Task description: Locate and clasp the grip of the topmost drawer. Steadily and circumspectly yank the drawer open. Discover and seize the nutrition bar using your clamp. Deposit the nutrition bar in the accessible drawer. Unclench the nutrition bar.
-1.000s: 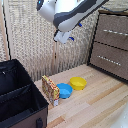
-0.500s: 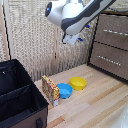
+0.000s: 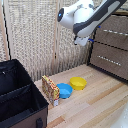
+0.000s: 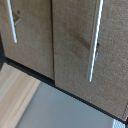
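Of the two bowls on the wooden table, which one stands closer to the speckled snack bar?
The blue bowl. It sits right beside the upright snack bar, while the yellow bowl lies on the blue bowl's far side, toward the dresser.

The white robot arm is blocking the near end of the topmost drawer, and its clamp is visible below the arm's bulk. The frame edge is cropping the dresser on the exterior view's right.

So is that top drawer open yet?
Shut. The topmost drawer sits flush with the drawer below; the clamp hasn't gripped its handle.
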### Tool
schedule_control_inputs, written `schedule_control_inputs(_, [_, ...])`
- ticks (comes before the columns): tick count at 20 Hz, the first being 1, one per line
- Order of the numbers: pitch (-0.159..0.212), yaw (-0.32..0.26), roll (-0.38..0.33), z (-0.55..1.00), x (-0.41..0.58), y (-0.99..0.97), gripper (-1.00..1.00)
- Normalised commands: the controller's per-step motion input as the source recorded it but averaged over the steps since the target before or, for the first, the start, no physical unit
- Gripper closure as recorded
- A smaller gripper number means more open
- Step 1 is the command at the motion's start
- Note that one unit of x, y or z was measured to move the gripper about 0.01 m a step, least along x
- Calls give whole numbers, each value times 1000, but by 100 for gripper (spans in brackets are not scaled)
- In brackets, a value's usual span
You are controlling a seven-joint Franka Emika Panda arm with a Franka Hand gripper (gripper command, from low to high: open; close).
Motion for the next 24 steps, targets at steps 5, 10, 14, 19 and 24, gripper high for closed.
schedule_control_inputs(5, [0, 44, -173, 0, -304, -622, -100])
schedule_control_inputs(10, [0, 49, -160, -19, -224, -673, -100])
schedule_control_inputs(14, [0, 90, -122, -69, -38, -685, -100])
schedule_control_inputs(19, [4, 83, -34, -43, 30, -409, 100])
schedule_control_inputs(24, [0, -6, 0, -3, 26, -58, 100])
